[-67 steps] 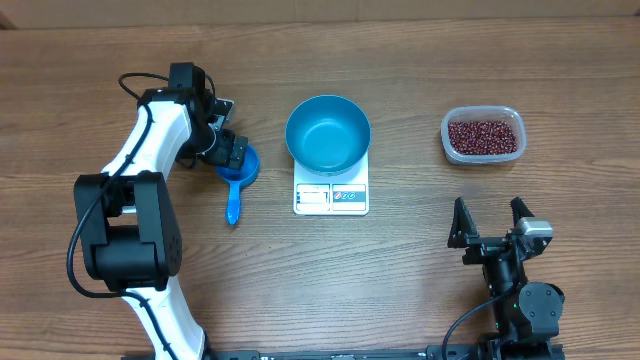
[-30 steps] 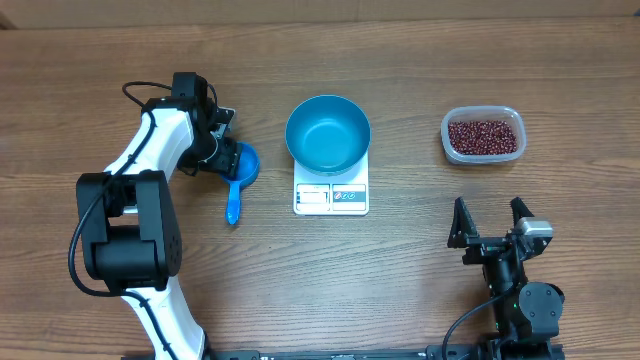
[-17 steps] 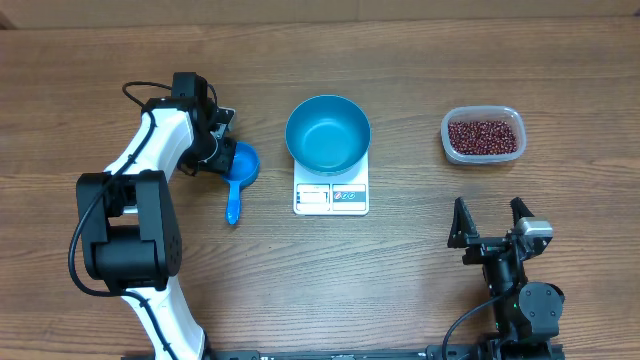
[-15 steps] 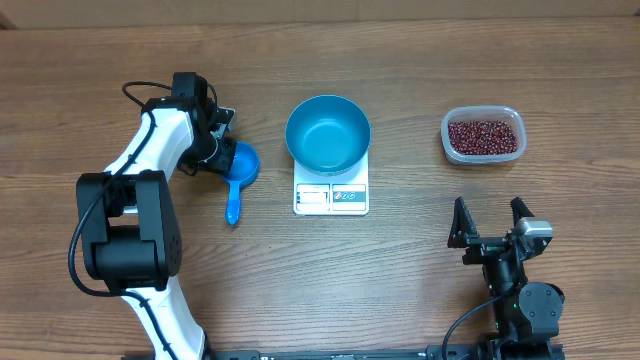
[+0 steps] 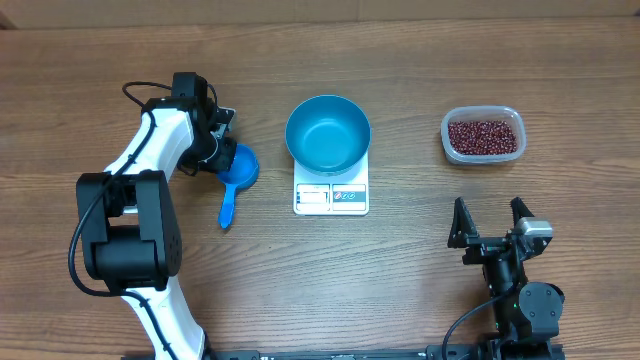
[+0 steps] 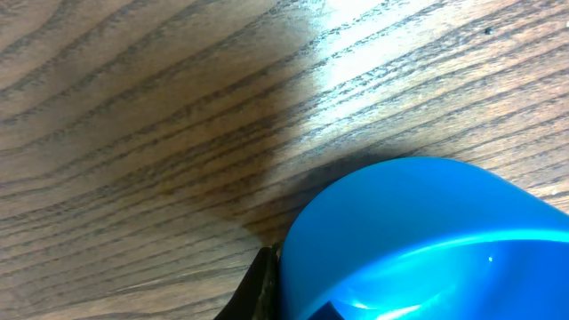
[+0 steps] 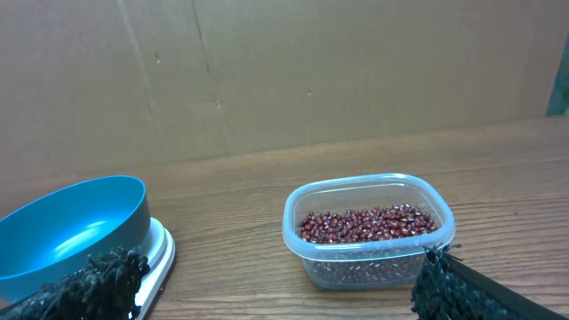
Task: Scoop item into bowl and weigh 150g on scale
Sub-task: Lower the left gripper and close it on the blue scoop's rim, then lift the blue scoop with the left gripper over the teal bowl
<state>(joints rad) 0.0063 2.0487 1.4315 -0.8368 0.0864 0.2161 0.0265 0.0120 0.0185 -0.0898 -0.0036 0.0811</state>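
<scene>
The brown table (image 5: 320, 290) holds it all. The white left arm (image 5: 150, 150) reaches out over its left side. In the middle, the blue bowl (image 5: 328, 133) sits on the white scale (image 5: 331, 198), and the bowl is empty. Far to the right is the clear tub (image 5: 445, 133) with the red beans (image 5: 484, 136) inside.

The left gripper (image 5: 224, 157) is shut tight and seems to pinch the rim of the little blue scoop (image 5: 244, 166). The scoop's handle points back toward the robot, leaning a bit left.

The right gripper (image 5: 488, 215) is wide open and holds nothing. It sits just in front of the tub.

The beans are far off to the right of the scoop, past the bowl. The right arm is closer to them, but the left arm has the scoop, so I think it has a long way to reach.
</scene>
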